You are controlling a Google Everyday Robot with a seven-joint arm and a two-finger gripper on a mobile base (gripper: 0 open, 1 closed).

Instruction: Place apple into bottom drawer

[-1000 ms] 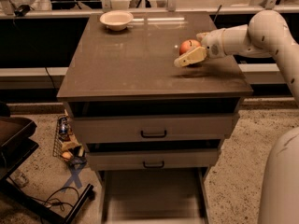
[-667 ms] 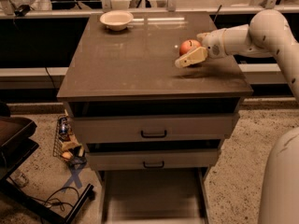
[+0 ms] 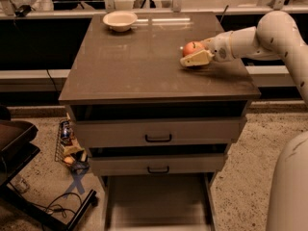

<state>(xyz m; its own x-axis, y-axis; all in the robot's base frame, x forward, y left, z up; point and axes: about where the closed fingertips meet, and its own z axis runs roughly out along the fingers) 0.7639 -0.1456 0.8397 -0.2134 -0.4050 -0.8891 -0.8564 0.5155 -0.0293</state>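
You see the brown cabinet top (image 3: 144, 71) filling the upper middle. A white bowl (image 3: 120, 20) sits upper left; the apple (image 3: 193, 47) rests at right, the gripper (image 3: 191, 57) against it.

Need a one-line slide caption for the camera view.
Robot's hand at the small round red-orange apple on the brown cabinet top, pale grey bottom drawer pulled open below.

A grey cabinet (image 3: 159, 129) with a brown counter (image 3: 139, 66) stands on a speckled floor (image 3: 250, 167). A dark cart (image 3: 19, 148) sits at left, with cables (image 3: 57, 203) beneath it. A pale ledge (image 3: 29, 76) runs behind. The light is dim and warm. The tool (image 3: 193, 55) is at the counter's right side.
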